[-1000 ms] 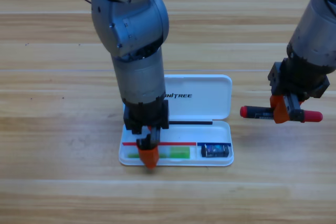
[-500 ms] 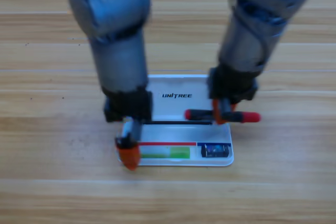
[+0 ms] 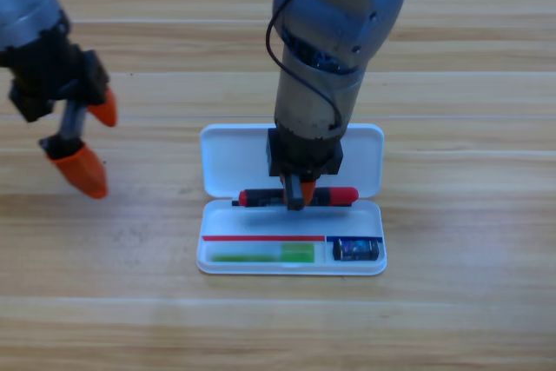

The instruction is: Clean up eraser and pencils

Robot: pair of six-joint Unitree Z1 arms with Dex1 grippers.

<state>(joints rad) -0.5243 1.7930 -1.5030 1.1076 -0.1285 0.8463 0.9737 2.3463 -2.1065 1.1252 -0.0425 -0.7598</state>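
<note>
The white case lies open in the middle of the table. In its lower tray, the light green pencil lies at the left and the small dark blue eraser at the right. My right gripper points down over the tray's upper edge, shut on the black pencil with red ends, which lies level across the case. My left gripper is off to the left of the case, above bare table, open and holding nothing.
Wooden table all around the case. The right arm hides part of the case's lid.
My right gripper carried the black and red pencil leftward from beside the case to over its tray. My left gripper let go of the green pencil and drew back to the left.
</note>
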